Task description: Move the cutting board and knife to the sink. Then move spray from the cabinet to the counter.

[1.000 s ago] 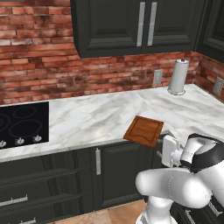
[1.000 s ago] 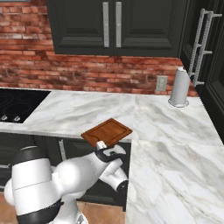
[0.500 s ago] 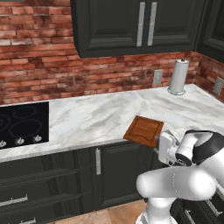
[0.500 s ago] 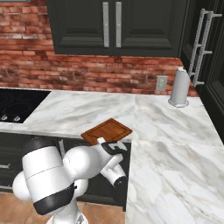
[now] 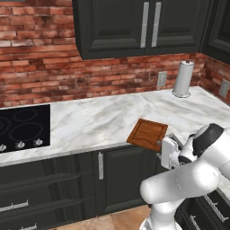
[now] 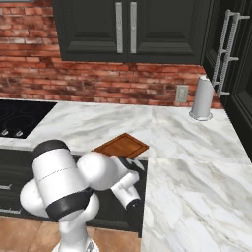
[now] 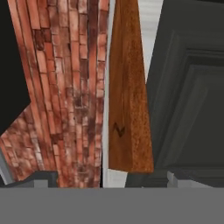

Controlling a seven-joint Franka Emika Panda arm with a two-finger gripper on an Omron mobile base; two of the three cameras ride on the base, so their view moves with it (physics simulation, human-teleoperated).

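Your gripper [image 7: 105,177] stood wide open and empty, rolled sideways at the counter [image 5: 90,123] edge, with the cutting board [image 5: 147,134] overhanging that edge straight ahead, edge-on between the fingertips.

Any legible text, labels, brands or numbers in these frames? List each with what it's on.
None readable.
Cutting board: plain wood, only a dark grain mark, no lettering.
Steel cylinder: no label visible.
Cooktop: ring outlines and knobs, no legible markings.
Wall outlets: blank.
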